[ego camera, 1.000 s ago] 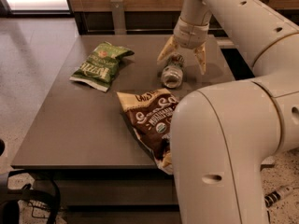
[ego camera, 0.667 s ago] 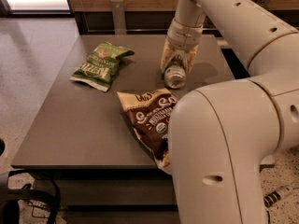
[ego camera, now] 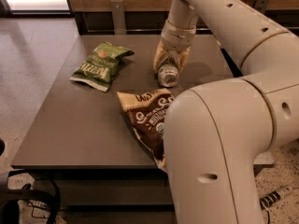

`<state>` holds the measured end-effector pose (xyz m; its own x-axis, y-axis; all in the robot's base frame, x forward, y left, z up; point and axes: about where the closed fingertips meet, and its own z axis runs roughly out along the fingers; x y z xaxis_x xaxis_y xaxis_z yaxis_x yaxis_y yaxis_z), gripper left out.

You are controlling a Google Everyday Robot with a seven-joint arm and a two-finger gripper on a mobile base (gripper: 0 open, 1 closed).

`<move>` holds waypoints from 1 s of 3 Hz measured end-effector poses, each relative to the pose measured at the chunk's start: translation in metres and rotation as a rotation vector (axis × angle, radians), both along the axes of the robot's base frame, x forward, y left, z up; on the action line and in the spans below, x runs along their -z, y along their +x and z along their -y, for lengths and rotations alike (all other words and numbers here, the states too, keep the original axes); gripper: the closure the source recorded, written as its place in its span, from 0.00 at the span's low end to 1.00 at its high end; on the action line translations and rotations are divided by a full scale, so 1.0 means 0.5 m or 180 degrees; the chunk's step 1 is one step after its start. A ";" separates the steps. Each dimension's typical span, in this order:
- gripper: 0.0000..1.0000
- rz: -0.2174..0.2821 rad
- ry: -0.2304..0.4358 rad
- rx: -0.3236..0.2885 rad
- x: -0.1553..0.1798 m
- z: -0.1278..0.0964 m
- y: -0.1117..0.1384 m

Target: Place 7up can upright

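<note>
The 7up can lies on its side on the dark table, its shiny metal end turned toward the camera. My gripper comes down from the arm right over it. The tan fingers sit tight against both sides of the can's upper part. The can's bottom still rests on the table, just behind the brown bag.
A green chip bag lies at the table's back left. A brown snack bag lies in front of the can, partly hidden by my arm's large white segment. A wooden wall runs behind the table.
The fingers were spread wide above the can. They have come down, shifted slightly left and closed in on the can's sides. The can has hardly moved.
</note>
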<state>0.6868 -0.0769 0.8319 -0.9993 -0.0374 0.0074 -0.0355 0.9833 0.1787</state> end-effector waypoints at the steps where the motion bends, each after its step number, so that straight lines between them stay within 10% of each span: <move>1: 1.00 0.0106 0.0011 -0.0019 0.001 -0.010 0.019; 3: 1.00 0.0559 -0.0246 -0.0059 -0.081 0.005 0.044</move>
